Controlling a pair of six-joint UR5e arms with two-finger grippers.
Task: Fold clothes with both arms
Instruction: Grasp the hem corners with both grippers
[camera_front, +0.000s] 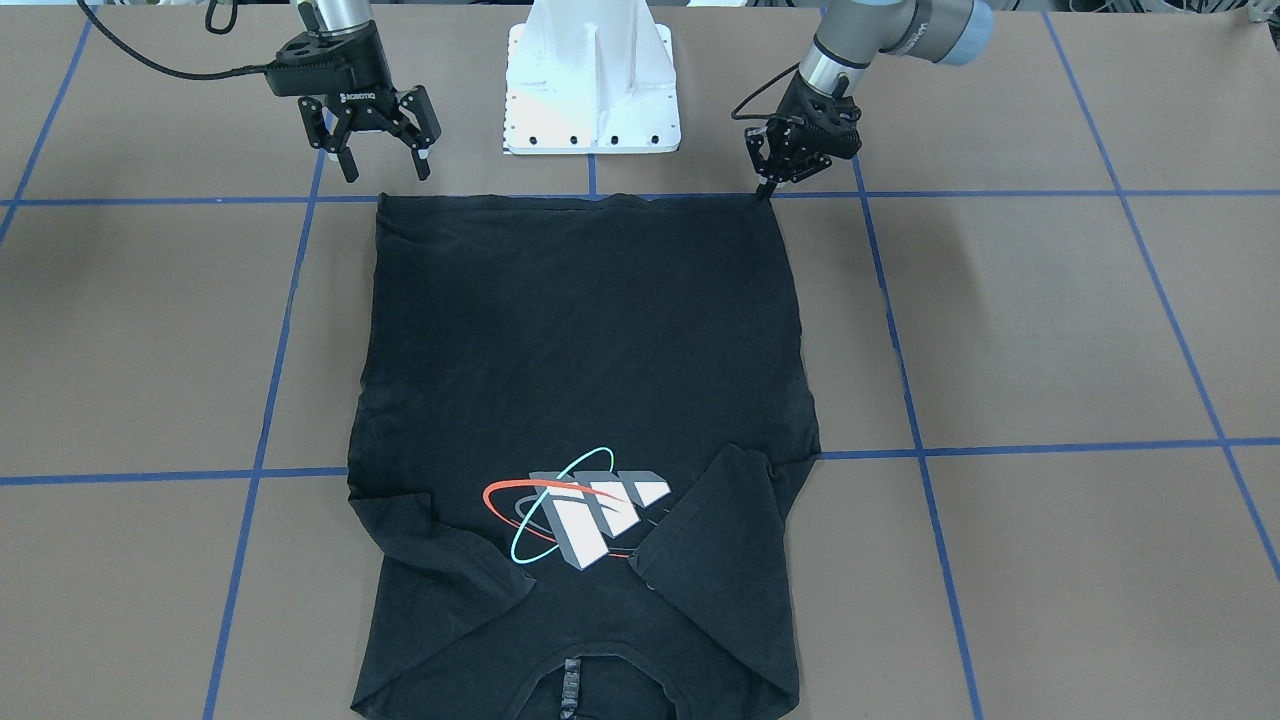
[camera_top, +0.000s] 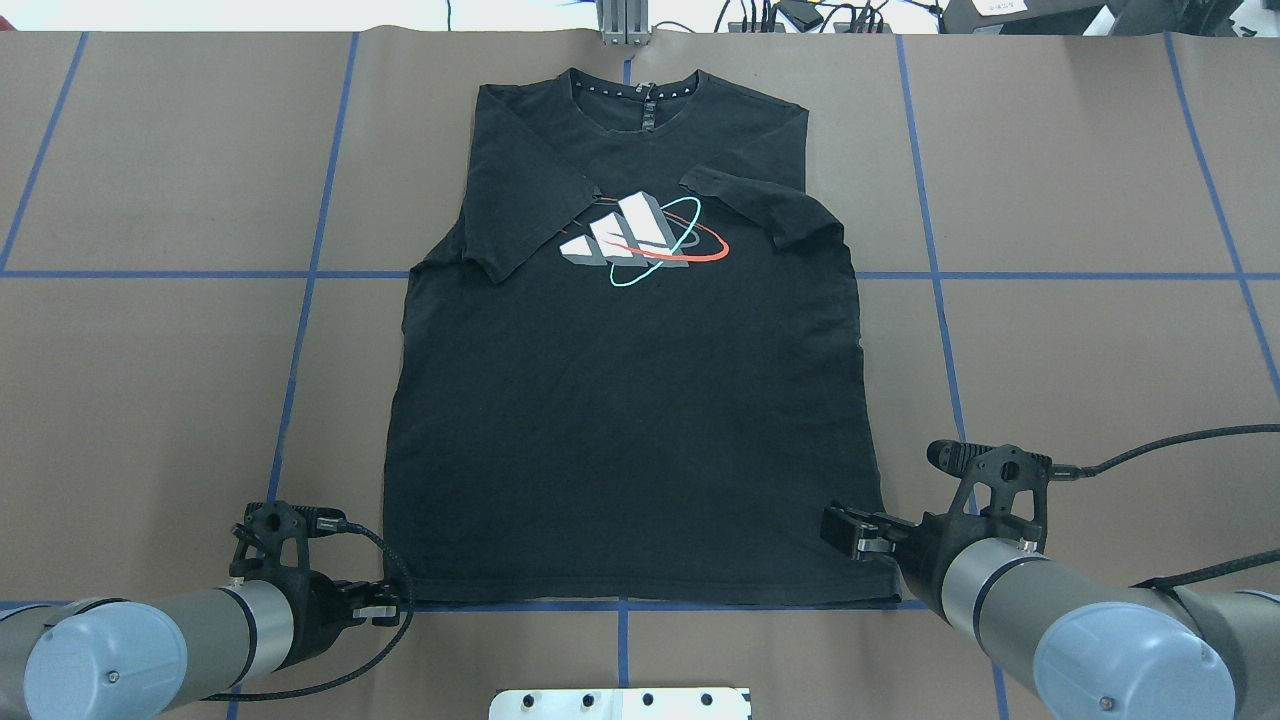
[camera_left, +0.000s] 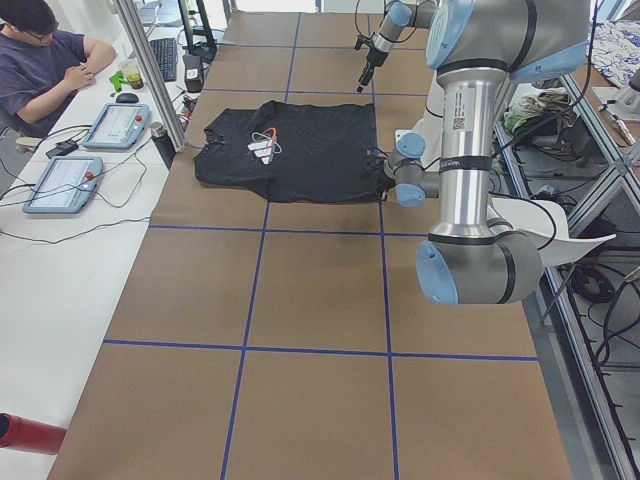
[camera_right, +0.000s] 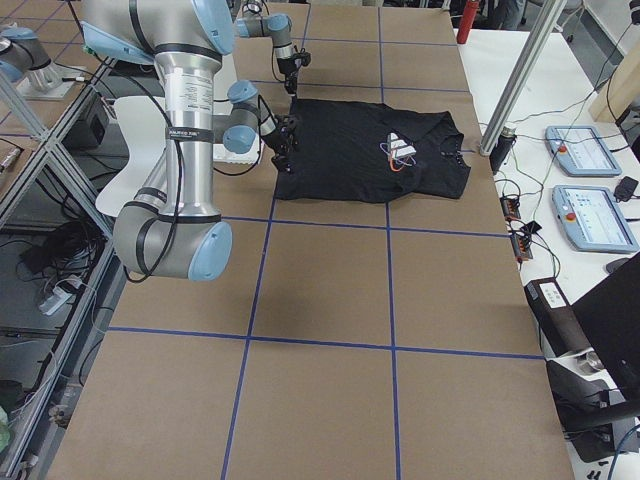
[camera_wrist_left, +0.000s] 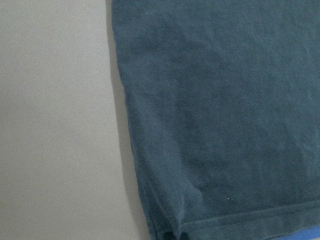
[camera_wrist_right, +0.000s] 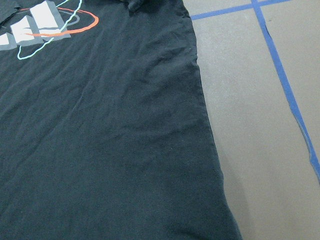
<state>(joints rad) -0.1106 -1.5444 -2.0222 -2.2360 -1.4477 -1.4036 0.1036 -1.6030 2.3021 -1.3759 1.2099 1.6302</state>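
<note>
Brown bench (camera_front: 1050, 330) with blue tape lines (camera_front: 1000, 448) carries the black T-shirt (camera_front: 580, 330) flat, logo (camera_front: 585, 505) up, hem nearest the tools. The right tool (camera_front: 387, 172), marked ROBOTIQ, hangs released just above one hem corner. The left tool (camera_front: 765, 188) is clenched, its tip touching the other corner.

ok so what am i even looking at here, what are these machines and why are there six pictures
These are a robot's left arm and right arm at a brown table, each ending in a two-finger gripper. Six cameras caught one moment: one faces the robot, one looks over its shoulders, two stand at the table's ends, and one rides each wrist. A black T-shirt lies flat, logo up, both sleeves folded inward. The left gripper looks closed with its tip at one hem corner; whether it pinches the cloth I cannot tell. The right gripper is open, near the other hem corner, holding nothing.
</note>
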